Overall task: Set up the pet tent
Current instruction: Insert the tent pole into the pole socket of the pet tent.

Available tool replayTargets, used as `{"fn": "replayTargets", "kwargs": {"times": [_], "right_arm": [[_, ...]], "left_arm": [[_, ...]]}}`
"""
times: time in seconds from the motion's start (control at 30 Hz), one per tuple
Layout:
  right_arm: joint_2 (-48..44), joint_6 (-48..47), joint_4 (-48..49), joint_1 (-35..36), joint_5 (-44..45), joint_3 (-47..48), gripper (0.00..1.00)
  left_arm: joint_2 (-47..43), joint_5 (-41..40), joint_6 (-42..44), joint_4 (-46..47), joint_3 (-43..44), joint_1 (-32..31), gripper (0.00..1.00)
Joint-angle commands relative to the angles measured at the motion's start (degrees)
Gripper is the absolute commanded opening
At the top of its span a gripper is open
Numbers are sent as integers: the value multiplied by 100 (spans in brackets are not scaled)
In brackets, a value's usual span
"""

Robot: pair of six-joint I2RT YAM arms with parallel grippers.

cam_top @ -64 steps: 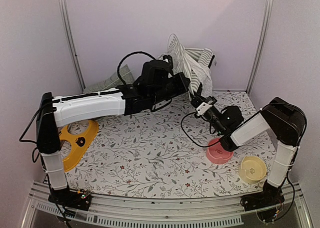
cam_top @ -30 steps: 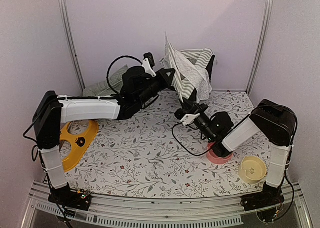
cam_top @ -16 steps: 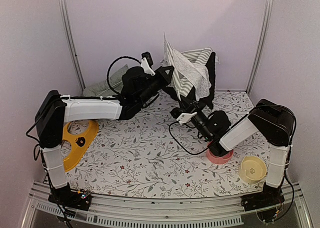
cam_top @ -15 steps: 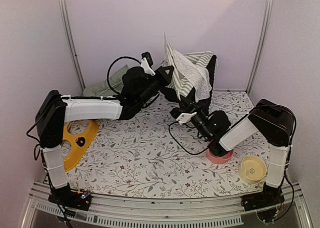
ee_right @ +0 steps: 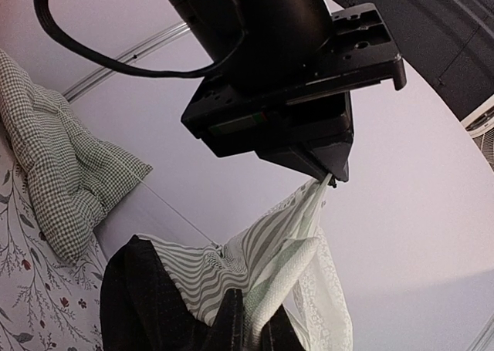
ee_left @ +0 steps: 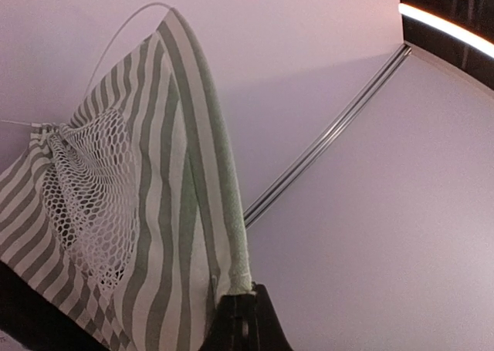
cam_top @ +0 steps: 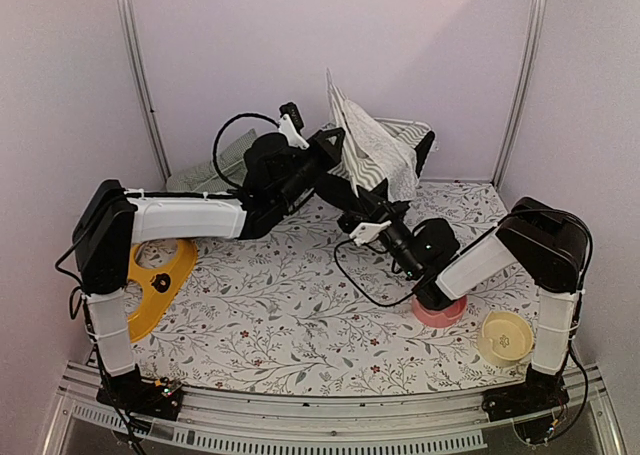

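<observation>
Nearest, the right fingers [ee_right: 229, 329] are clenched on a fold of the pet tent [cam_top: 378, 160]. Beyond, the left fingers [ee_left: 258, 332] pinch its green edge binding, holding it up over the far side of the bench [cam_top: 280, 315]. Judged light: limp cloth on springy poles [ee_left: 116, 27]. Grip hems or pole sleeves, never the snag-prone mesh [ee_left: 85, 181].

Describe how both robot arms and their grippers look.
Each arm has white shell links and black joints. A black cable loops off the left arm near its wrist, another hangs under the right arm. The left gripper and right gripper have black fingers, with a small white piece behind each.
</observation>
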Motion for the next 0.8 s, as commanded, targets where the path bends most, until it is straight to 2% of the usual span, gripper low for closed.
{"fn": "replayTargets", "kwargs": {"times": [0.0, 0.77], "right_arm": [[176, -6, -506, 338, -403, -142, 0], [25, 402, -1050, 341, -135, 383, 0]], "left_arm": [[-134, -974, 322, 1584, 623, 628, 0], [-161, -909, 335, 1440, 302, 519, 0]]}}
